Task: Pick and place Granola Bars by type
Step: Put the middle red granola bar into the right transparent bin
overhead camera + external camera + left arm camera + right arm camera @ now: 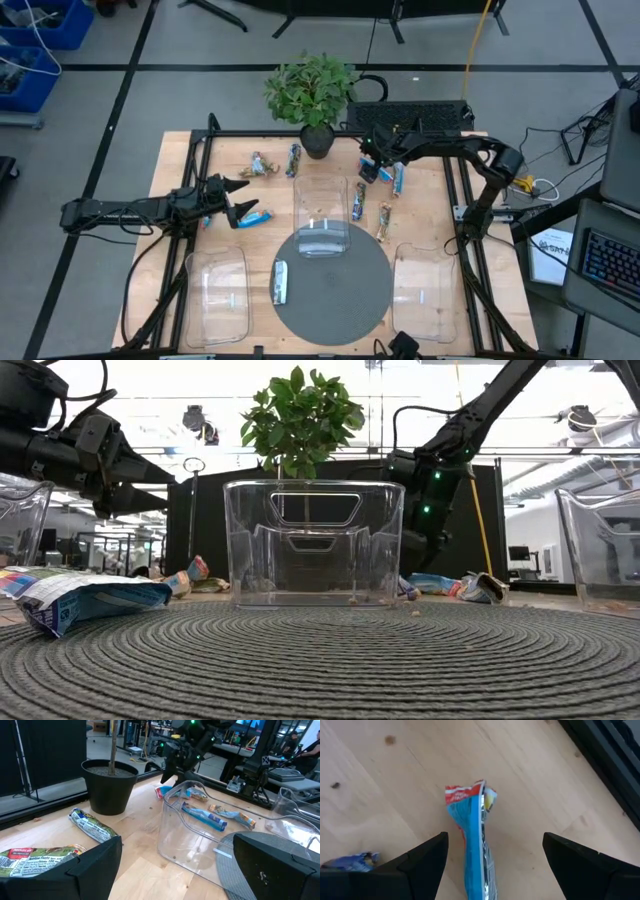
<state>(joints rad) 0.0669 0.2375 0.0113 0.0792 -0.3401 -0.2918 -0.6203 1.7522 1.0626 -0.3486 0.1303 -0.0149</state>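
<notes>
Pale wooden tabletop fills the right wrist view, smooth and lightly knotted. Directly between the right gripper's spread, empty jaws lies a blue granola bar, set on its edge so the crimped red-and-white end points away from the jaws. Its wrapper is thin, shiny and creased, so my judgement is that it could slide or buckle if the jaws close off-centre, or roll flat before they meet. A crumpled blue wrapper sits just outside one jaw and could get nudged.

Off to the other side, the left gripper hovers released and holding nothing, with a blue-white bar near its tips. Clear, hard-walled plastic trays and a round woven grey mat lie beyond both jaws, one bar resting on the mat
</notes>
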